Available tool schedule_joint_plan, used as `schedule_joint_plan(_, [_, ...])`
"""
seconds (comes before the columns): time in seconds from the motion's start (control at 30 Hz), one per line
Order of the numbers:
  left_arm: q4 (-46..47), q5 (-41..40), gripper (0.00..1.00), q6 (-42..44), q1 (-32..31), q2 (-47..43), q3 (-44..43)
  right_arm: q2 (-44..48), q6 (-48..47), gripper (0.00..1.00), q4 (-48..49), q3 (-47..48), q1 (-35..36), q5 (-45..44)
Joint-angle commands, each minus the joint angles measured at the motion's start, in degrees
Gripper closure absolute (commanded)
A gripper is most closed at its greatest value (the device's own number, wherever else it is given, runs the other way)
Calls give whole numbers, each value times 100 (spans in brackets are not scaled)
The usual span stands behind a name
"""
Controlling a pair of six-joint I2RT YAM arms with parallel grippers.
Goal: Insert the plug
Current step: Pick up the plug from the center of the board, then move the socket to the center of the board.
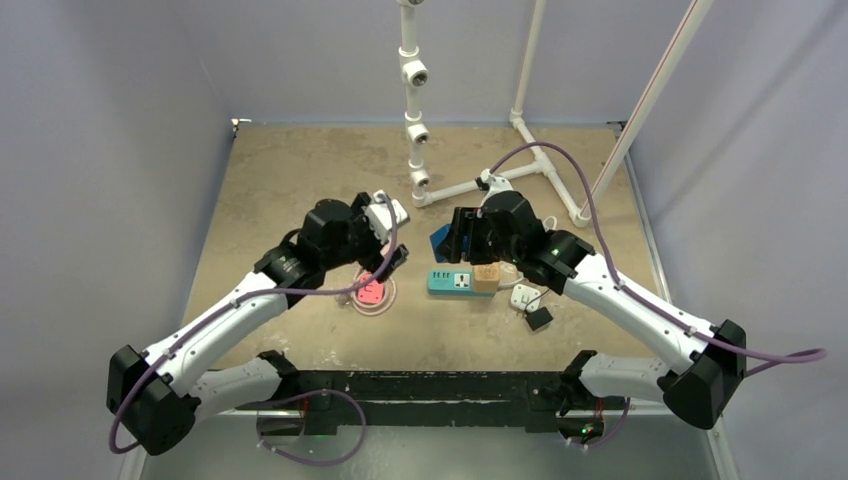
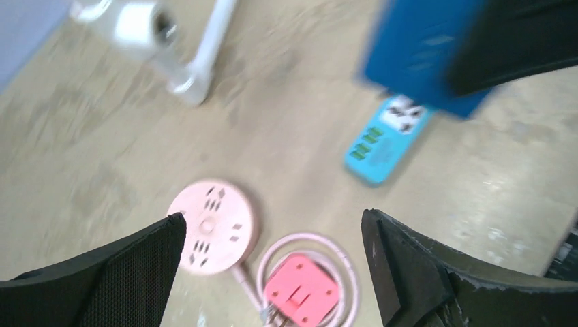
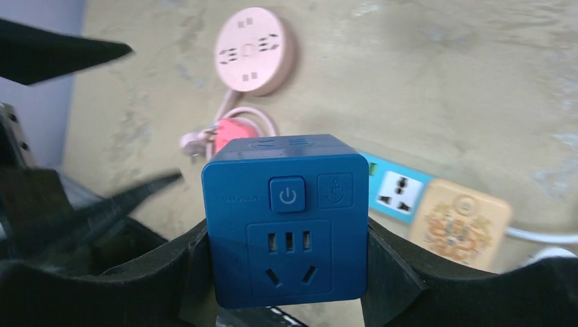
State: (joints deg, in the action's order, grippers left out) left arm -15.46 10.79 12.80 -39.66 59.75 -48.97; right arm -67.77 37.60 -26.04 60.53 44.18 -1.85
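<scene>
The plug, a blue cube adapter with a power button and a socket face, sits clamped between the pads of my right gripper. In the top view the right gripper holds this cube above the table, just behind the teal power strip. The strip carries a tan patterned adapter beside a free universal socket. My left gripper hangs open and empty over a pink round socket and a pink plug inside its coiled cable.
A white plug and a black plug lie right of the strip. A white pipe frame stands at the back of the table. The left gripper's fingers are close to the left of the blue cube.
</scene>
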Motion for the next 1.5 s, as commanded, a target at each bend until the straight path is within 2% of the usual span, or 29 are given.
schedule_joint_plan(0.0, [-298,-447,1,-412,740,350,75,342,-175,100,-436,177,-22,-964])
schedule_joint_plan(0.13, [-268,-523,1,-92,952,1060,-44,484,-90,100,-369,9,-23,-941])
schedule_joint_plan(0.5, [71,129,1,649,1536,2997,-922,739,-51,100,-360,-274,-15,-969])
schedule_joint_plan(0.73, [61,-2,1,667,1627,3663,-1344,639,-113,100,-235,-271,-15,-860])
schedule_joint_plan(0.93, [-306,-317,1,364,1725,4259,-1508,617,-191,100,-239,-213,-15,-839])
schedule_joint_plan(1.13, [-214,-515,1,-20,1769,4160,-1368,668,-212,100,-245,-206,-22,-810])
schedule_joint_plan(1.33, [-258,-414,1,-553,1773,3463,-1315,633,-242,100,-243,-182,-17,-783])
schedule_joint_plan(1.47, [-377,-894,1,-1171,1769,3058,-1330,612,-305,100,-213,-200,-21,-748])
